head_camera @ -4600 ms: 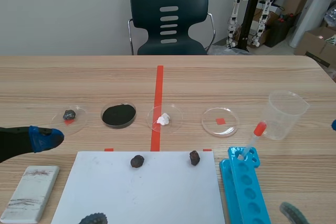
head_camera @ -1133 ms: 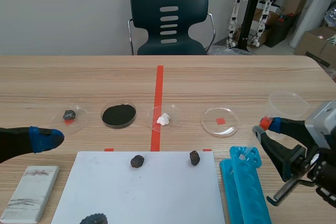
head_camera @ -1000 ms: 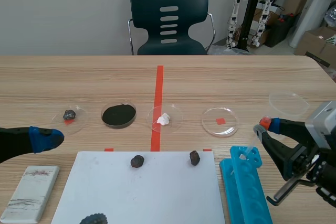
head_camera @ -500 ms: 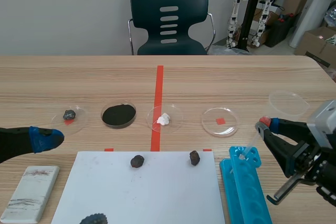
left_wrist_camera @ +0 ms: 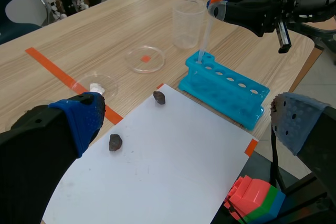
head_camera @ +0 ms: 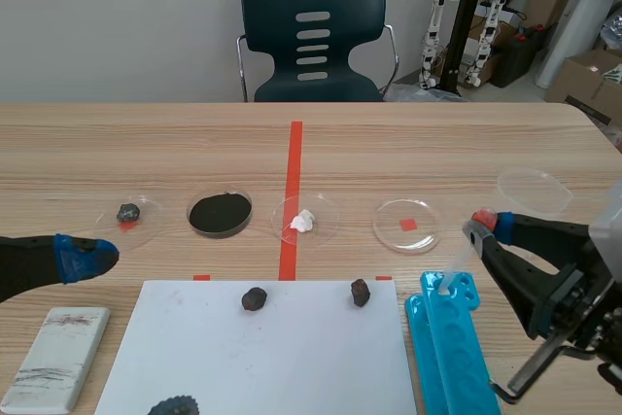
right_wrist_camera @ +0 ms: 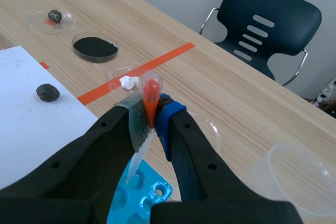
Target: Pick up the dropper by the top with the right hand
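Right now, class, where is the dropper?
At the scene's right: the dropper leans in the blue rack, far end, red bulb pinched in the right gripper.

The right arm [head_camera: 556, 271] stood low at the right side, fingers pointing inward toward the middle. The right gripper [right_wrist_camera: 151, 115] was clamped on the red bulb of the dropper [right_wrist_camera: 150, 92], with a grey-green pad on one side and a blue pad on the other (the fingers nearly met). The left arm [head_camera: 24, 264] lay low at the left side. The left gripper [left_wrist_camera: 189, 124] was spread wide, its pads well apart.
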`<move>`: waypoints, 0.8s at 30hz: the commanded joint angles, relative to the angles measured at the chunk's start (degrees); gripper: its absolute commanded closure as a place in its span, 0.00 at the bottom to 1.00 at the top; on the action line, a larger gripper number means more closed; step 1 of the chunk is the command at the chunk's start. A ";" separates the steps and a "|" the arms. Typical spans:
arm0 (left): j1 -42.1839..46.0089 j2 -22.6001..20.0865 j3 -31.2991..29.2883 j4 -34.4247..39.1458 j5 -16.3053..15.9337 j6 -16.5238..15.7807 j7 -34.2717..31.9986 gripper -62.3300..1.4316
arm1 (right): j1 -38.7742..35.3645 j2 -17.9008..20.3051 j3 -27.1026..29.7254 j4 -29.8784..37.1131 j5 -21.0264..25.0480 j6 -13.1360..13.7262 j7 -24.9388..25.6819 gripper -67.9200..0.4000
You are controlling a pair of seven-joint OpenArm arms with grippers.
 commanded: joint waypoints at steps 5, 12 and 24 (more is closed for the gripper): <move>-0.17 0.13 0.20 0.76 -0.74 0.11 -0.98 0.00 | -5.07 0.44 4.46 6.71 0.50 -0.24 0.85 0.98; -0.17 0.13 0.20 0.76 -0.74 0.11 -0.98 0.00 | -11.80 0.44 8.83 13.55 0.52 -0.24 0.81 0.98; -0.17 0.15 0.20 0.76 -0.74 0.11 -1.01 0.00 | -21.18 0.42 15.50 22.47 6.56 -0.68 -1.73 0.98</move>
